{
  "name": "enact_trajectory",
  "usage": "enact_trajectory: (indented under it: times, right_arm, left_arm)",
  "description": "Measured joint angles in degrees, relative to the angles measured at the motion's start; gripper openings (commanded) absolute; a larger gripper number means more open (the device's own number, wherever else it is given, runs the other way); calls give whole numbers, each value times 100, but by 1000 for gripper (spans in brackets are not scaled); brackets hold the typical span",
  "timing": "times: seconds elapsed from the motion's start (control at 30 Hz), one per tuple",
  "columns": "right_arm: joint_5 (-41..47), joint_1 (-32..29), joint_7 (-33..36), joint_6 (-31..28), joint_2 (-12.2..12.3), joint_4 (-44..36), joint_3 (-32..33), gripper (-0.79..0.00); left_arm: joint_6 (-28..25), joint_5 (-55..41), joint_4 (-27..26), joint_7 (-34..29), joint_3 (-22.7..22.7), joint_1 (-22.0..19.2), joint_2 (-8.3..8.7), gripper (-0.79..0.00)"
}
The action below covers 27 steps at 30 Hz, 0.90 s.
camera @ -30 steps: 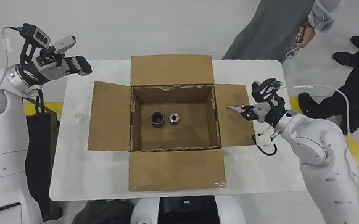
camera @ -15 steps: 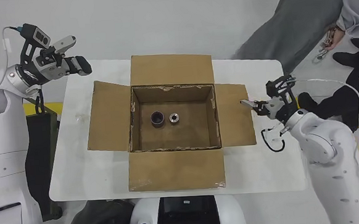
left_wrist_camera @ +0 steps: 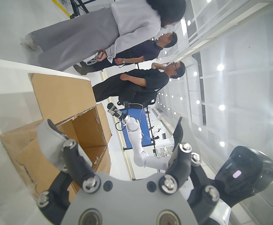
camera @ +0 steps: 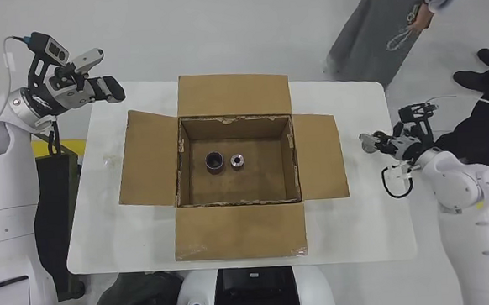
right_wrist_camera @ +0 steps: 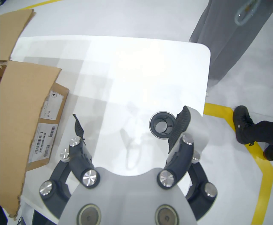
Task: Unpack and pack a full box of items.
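Note:
An open cardboard box (camera: 236, 157) stands mid-table with its flaps spread. On its floor lie a dark cylinder (camera: 214, 162) and a metal ring part (camera: 237, 160). My right gripper (camera: 370, 139) hangs open over the table's right edge, apart from the box (right_wrist_camera: 25, 85). In the right wrist view a dark hollow cylinder (right_wrist_camera: 161, 127) stands on the table (right_wrist_camera: 128, 64) just inside one finger (right_wrist_camera: 181, 121) of my right gripper (right_wrist_camera: 130, 121). My left gripper (camera: 97, 86) is open and empty above the table's far left corner; its wrist view takes in my left gripper (left_wrist_camera: 113, 125) and the box (left_wrist_camera: 64, 100).
Bare white table (camera: 366, 221) lies right of the box. A person in grey (camera: 380, 26) stands past the far right corner, and a person in black (camera: 486, 112) stands close to the right arm. A yellow floor line (right_wrist_camera: 215, 106) runs beside the table.
My right gripper has moved right, from over the box's right flap out to the table's right edge. The left arm has kept still. The people at the right have shifted.

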Motion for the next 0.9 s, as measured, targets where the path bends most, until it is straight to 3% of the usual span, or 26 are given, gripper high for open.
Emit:
enact_trajectory:
  times: [0.8, 0.9]
  right_arm:
    - [-260, 880, -27, 349, 38, 1580, -577, 0]
    - [-274, 948, -15, 340, 43, 1703, -636, -86]
  left_arm:
    - [0, 0, 0, 0, 0, 0, 0, 0]
    - [0, 0, 0, 0, 0, 0, 0, 0]
